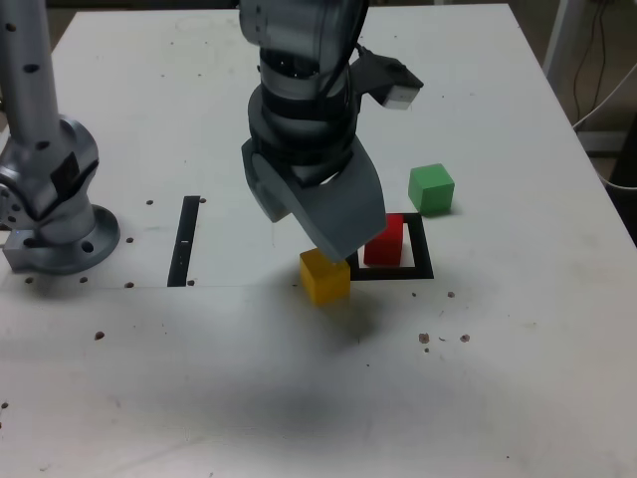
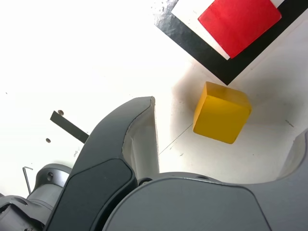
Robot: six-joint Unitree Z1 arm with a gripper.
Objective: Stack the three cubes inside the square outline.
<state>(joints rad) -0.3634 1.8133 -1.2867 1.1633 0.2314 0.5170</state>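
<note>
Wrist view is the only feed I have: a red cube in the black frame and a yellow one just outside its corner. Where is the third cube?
Observer: The green cube sits on the table outside the square outline, beyond its far corner towards the exterior view's right.
Operator: Is anything stacked yet?
Observer: No. The red cube stands alone inside the outline with nothing on it, and all three cubes rest on the table.
Operator: Is the pincer gripping the yellow cube?
Observer: No. From outside, the open pincer hangs above the yellow cube, clear of its top face.
</note>
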